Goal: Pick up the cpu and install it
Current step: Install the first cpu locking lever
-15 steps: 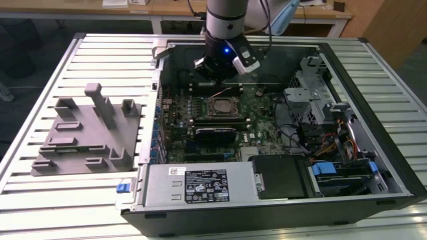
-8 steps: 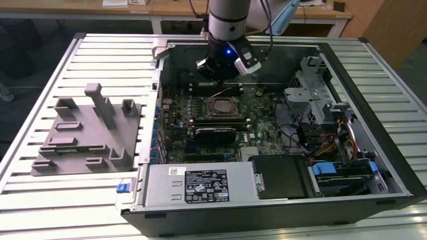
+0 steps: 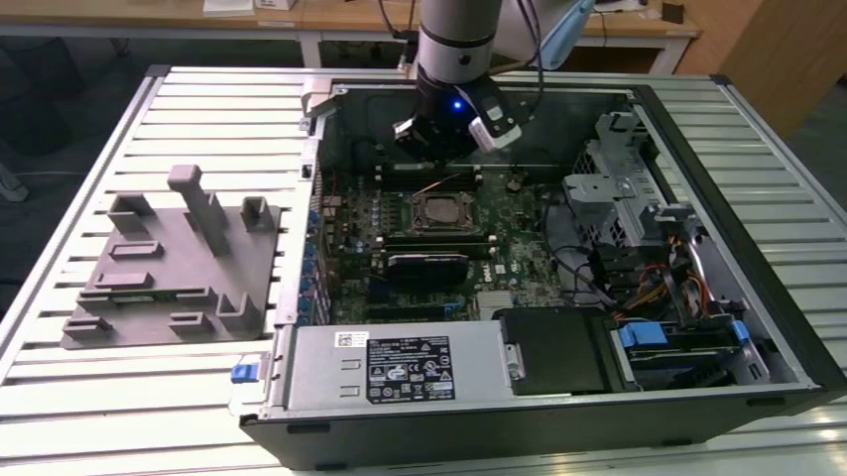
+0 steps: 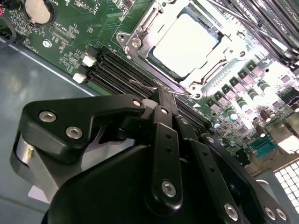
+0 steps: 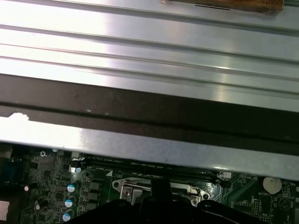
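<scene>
The cpu [image 4: 187, 44] lies flat in the motherboard socket, its shiny pale top framed by the metal socket frame [image 4: 140, 35]. In the exterior view the cpu [image 3: 437, 210] sits mid-board inside the open computer case. My gripper [image 3: 430, 147] hangs over the board just behind the socket, toward the case's far wall. In the second wrist view the gripper [image 4: 163, 95] is shut, and its tip is beside a thin wire lever [image 4: 142, 85] at the socket's edge. I see nothing held between the fingers. In the first wrist view the gripper tip [image 5: 161, 186] stands in front of the socket frame [image 5: 126, 191].
A grey moulded tray [image 3: 173, 268] stands on the slatted table at the exterior view's left. The case wall [image 5: 140, 144] is close behind the gripper. Memory slots [image 4: 117, 70] run beside the socket. A power supply [image 3: 397, 367] and a drive cage [image 3: 622, 188] crowd the case.
</scene>
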Controlling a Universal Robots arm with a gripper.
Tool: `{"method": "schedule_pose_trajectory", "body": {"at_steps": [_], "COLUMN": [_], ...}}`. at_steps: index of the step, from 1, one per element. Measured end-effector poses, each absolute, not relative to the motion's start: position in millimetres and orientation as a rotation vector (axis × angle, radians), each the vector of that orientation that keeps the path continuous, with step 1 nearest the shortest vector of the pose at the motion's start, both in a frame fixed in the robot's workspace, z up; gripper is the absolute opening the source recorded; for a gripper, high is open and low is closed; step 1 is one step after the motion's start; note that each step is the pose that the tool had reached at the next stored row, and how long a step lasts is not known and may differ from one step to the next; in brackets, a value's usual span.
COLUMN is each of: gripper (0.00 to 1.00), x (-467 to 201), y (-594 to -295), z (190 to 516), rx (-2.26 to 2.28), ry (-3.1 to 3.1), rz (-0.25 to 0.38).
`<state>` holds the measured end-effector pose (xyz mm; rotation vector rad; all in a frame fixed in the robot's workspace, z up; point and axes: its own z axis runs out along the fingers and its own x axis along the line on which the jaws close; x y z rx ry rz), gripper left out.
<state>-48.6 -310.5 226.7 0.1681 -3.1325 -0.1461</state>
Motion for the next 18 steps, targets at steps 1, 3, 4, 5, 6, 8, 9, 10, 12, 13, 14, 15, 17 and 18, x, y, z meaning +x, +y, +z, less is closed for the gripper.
{"method": "schedule_pose_trajectory", "body": {"at_steps": [1,3,4,5,6,8,9,10,12,13,14,15,17,18], "gripper": [0.11,0.11,0.11,0.11,0.11,0.11,0.11,0.11,0.11,0.11,0.11,0.11,0.11,0.11], "x": [-48.4,-47.8,-47.5,-47.0,-46.5,-45.5,-45.0,-44.5,-43.9,-43.5,-43.0,-42.7,-41.9,-41.3], "y": [-310.4,-310.2,-310.1,-309.9,-309.8,-309.5,-309.3,-309.1,-308.7,-308.5,-308.2,-308.0,-307.6,-307.5], "z": [226.2,225.3,225.0,224.6,224.3,223.7,223.5,223.2,222.5,222.1,221.6,221.1,219.9,219.3], "rx": [0.168,0.168,0.168,0.168,0.168,0.168,0.168,0.168,0.168,0.168,0.168,0.168,0.168,0.168], "ry": [-3.132,-3.132,-3.132,-3.132,-3.132,-3.132,-3.132,-3.132,-3.132,-3.132,-3.132,-3.132,-3.133,-3.132], "rz": [-0.146,-0.146,-0.146,-0.146,-0.146,-0.146,-0.146,-0.146,-0.146,-0.146,-0.146,-0.146,-0.146,-0.146]}}
